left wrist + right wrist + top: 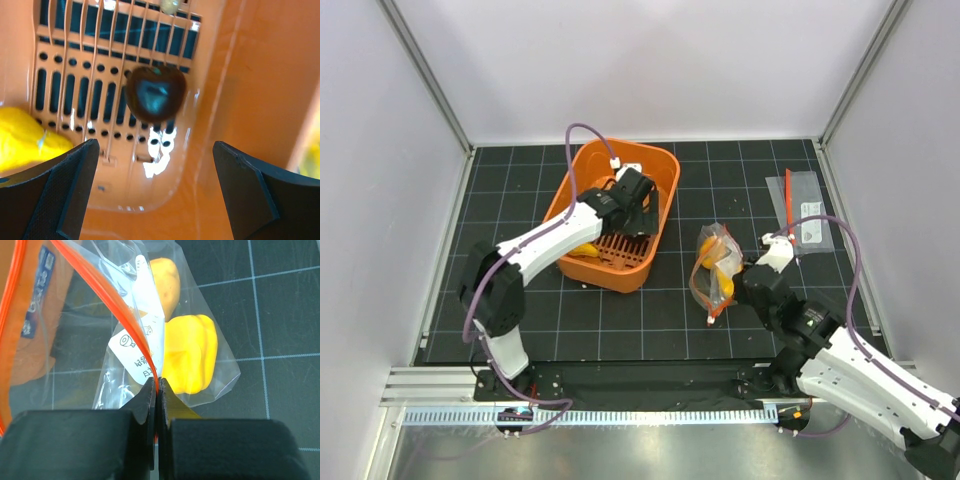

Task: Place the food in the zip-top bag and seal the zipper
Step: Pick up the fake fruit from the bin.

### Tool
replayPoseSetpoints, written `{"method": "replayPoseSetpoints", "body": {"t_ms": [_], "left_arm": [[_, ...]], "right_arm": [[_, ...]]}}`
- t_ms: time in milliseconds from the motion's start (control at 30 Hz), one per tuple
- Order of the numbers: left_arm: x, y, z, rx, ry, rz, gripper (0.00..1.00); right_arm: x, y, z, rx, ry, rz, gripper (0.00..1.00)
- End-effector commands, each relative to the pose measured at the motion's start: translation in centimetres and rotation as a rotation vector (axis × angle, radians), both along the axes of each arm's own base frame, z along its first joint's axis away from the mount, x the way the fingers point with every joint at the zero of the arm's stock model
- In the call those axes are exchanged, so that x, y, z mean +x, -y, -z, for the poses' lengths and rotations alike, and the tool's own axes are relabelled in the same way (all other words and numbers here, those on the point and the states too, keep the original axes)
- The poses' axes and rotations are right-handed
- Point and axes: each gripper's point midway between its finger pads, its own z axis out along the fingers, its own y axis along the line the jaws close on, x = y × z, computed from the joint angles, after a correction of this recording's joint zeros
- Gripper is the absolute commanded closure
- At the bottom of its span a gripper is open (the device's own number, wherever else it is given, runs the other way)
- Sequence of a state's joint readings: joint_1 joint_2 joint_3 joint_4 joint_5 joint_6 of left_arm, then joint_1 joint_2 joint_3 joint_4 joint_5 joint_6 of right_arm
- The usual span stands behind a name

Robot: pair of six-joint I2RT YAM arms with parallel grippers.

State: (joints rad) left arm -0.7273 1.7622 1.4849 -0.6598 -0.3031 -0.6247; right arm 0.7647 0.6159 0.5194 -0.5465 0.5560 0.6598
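Bag (717, 268), top view: stands crumpled on the dark mat (720, 170), right of the basket; holds yellow and orange food, hard to tell apart through creased plastic.
Basket (665, 190): orange, largely covered by the left arm; shows one yellow piece (582, 250) under that arm.
Left gripper (638, 205): reaches down into the basket.
Right gripper (752, 282): sits against the bag's right edge, fingers hidden from above.
Labelled pouch (808, 215): lies flat at the mat's far right.
Brown food (155, 93), left wrist view: blurred, rests on the slotted basket floor ahead of fingers spread fully wide, holding nothing.
Yellow piece, same view: cut off by the left edge, partly behind one finger.
Zipper (136, 337), right wrist view: pinched between fingers closed tight.
Yellow pepper (192, 352): inside the bag, beside a paler piece (167, 280) half behind a white tag.
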Motion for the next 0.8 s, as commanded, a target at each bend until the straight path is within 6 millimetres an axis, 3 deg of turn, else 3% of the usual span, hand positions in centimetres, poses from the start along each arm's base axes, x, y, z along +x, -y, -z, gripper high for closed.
{"method": "replayPoseSetpoints", "body": {"t_ms": [0, 133, 267, 400, 633, 700, 767], "left_arm": [[1.6, 1.8, -0.8, -0.048, 0.013, -0.031, 0.0], [2.9, 2.6, -0.2, -0.035, 0.011, -0.054, 0.0], [3.6, 2.9, 2.8, 0.004, -0.035, -0.056, 0.0], [3.9, 3.3, 4.5, 0.011, -0.062, -0.051, 0.01], [3.8, 2.8, 6.1, -0.01, -0.114, -0.053, 0.15], [3.9, 2.4, 6.2, -0.039, -0.119, -0.052, 0.22], [4.2, 1.9, 5.2, -0.039, -0.098, -0.039, 0.35]], "right_arm": [[0.4, -1.2, -1.5, 0.021, 0.015, -0.041, 0.99], [0.2, -1.1, -1.9, 0.002, -0.017, -0.043, 0.99], [-0.2, -1.0, -1.8, -0.004, -0.036, -0.048, 0.99], [-0.1, -0.7, -1.9, -0.019, -0.032, -0.041, 0.99], [0.0, -0.5, -1.6, -0.037, -0.052, -0.021, 0.99], [-0.1, -0.4, -1.7, -0.03, -0.053, -0.016, 0.99], [-0.1, -0.3, -1.7, -0.023, -0.047, -0.01, 0.99]]}}
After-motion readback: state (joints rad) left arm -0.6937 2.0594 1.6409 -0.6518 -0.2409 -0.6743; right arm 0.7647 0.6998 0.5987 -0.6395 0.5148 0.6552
